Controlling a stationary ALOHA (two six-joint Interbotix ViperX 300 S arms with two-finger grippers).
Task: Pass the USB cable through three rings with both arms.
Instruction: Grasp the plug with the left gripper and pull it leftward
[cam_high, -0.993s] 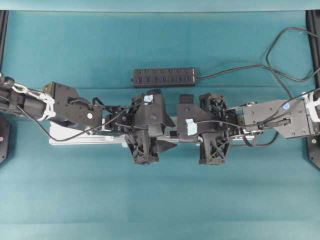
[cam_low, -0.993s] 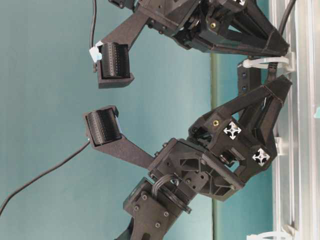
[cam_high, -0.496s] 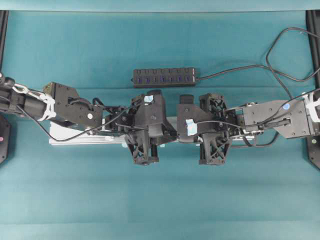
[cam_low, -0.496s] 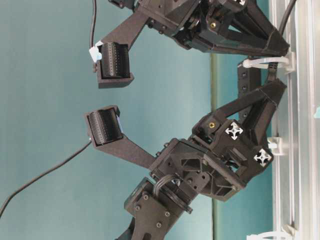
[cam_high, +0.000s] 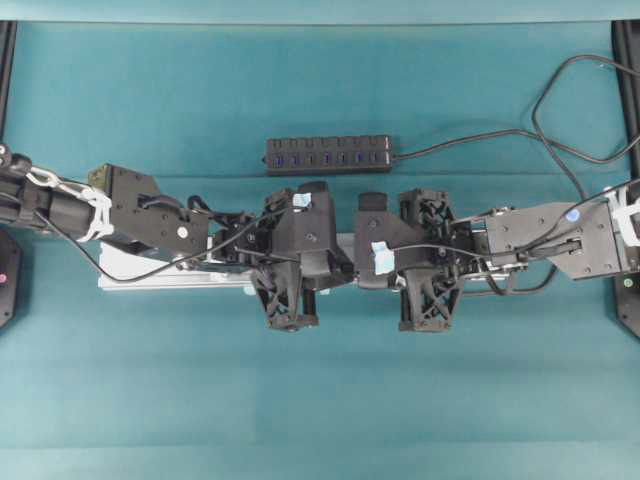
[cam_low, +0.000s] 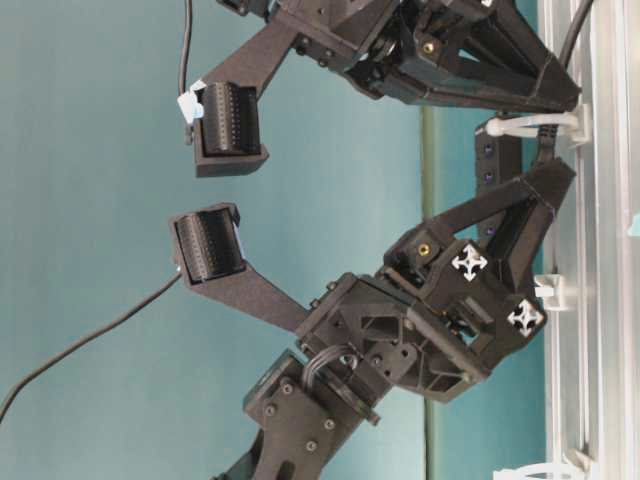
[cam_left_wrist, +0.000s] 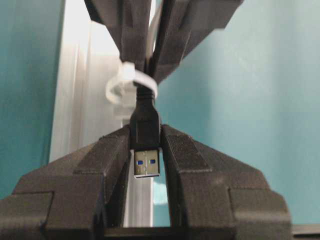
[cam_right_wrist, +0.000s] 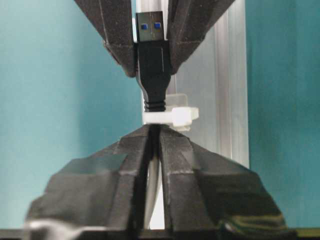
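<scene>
Overhead view: both arms meet tip to tip over the middle of the silver rail (cam_high: 150, 277), which lies left to right on the teal table (cam_high: 320, 400). The left gripper (cam_high: 342, 272) comes in from the left, the right gripper (cam_high: 362, 272) from the right; their tips are nearly touching. Beyond the rail, toward the far edge, lies a black multi-port hub (cam_high: 329, 154), its own cord trailing off to the right.

Left wrist view: the left gripper (cam_left_wrist: 147, 150) is clamped on the black plug of the USB cable (cam_left_wrist: 145, 120), one finger on each side of the plug body. The silver tip with its blue insert points back toward the camera, bare between the fingers. Just beyond the plug, the cable's strain relief sits in one whitish ring (cam_left_wrist: 125, 85) mounted on the rail (cam_left_wrist: 85, 100).

Right wrist view: the same plug (cam_right_wrist: 152, 55) appears from the other side, held between the left fingers at the top of the frame. The ring (cam_right_wrist: 170, 117) sits right at the base of the strain relief. The right gripper (cam_right_wrist: 154, 131) has its fingers drawn nearly together on the near side of the ring, with only a thin slit between them (the cord in that slit is hidden, so I cannot tell whether they pinch it).

Table-level view: two of the rings (cam_low: 530, 125) show on the rail edge, another at (cam_low: 550, 292).
</scene>
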